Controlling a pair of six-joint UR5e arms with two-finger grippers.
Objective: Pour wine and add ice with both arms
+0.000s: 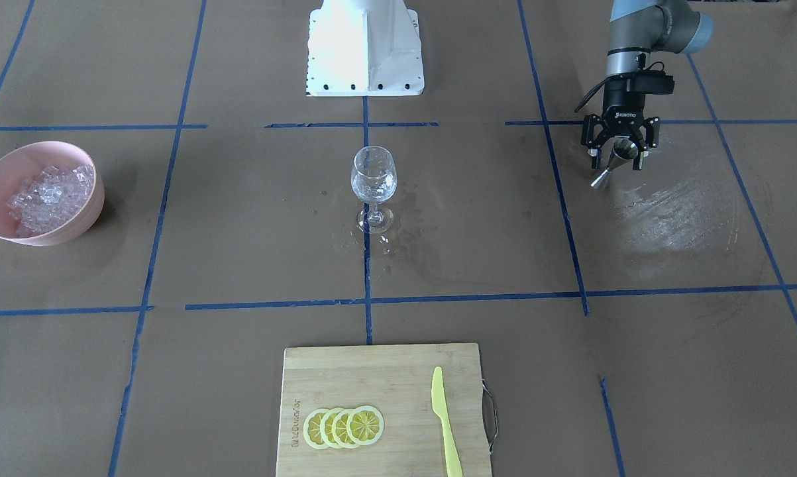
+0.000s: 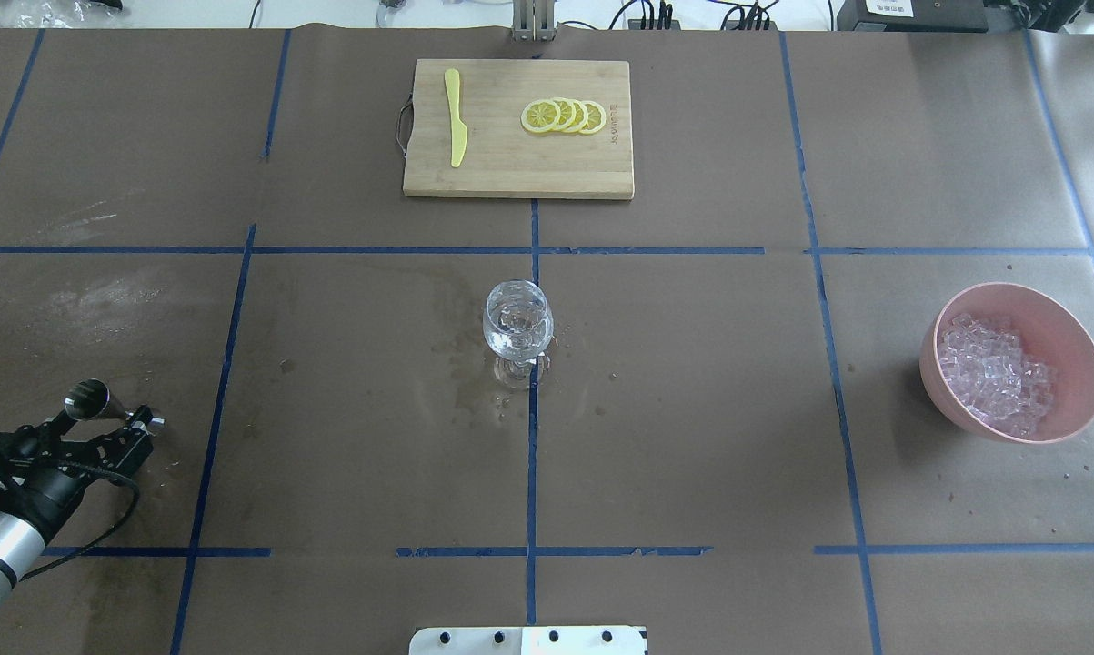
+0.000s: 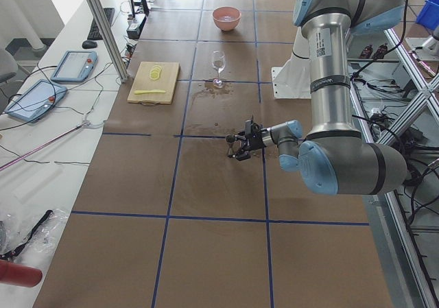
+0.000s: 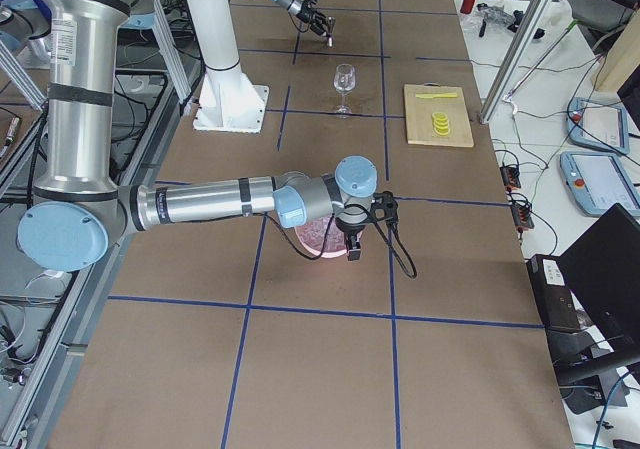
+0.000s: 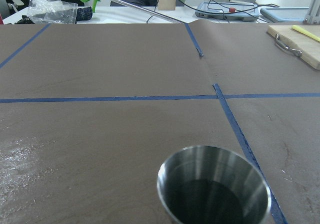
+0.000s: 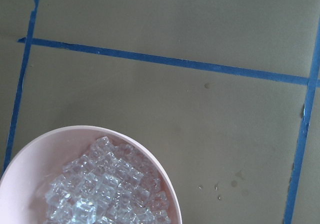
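One steel jigger (image 1: 602, 176) is between the open fingers of the left gripper (image 1: 617, 158), out toward the left end of the table (image 1: 239, 232) on the robot's side. The right gripper (image 4: 352, 243) hovers by the rim of a pink bowl (image 1: 80, 222) at the right end; whether its fingers are parted I cannot tell. The ice (image 1: 48, 193) is heaped in that bowl. A little wine (image 1: 373, 191) sits in the stemmed glass (image 1: 373, 162) at the table's middle, with wet spots around its foot.
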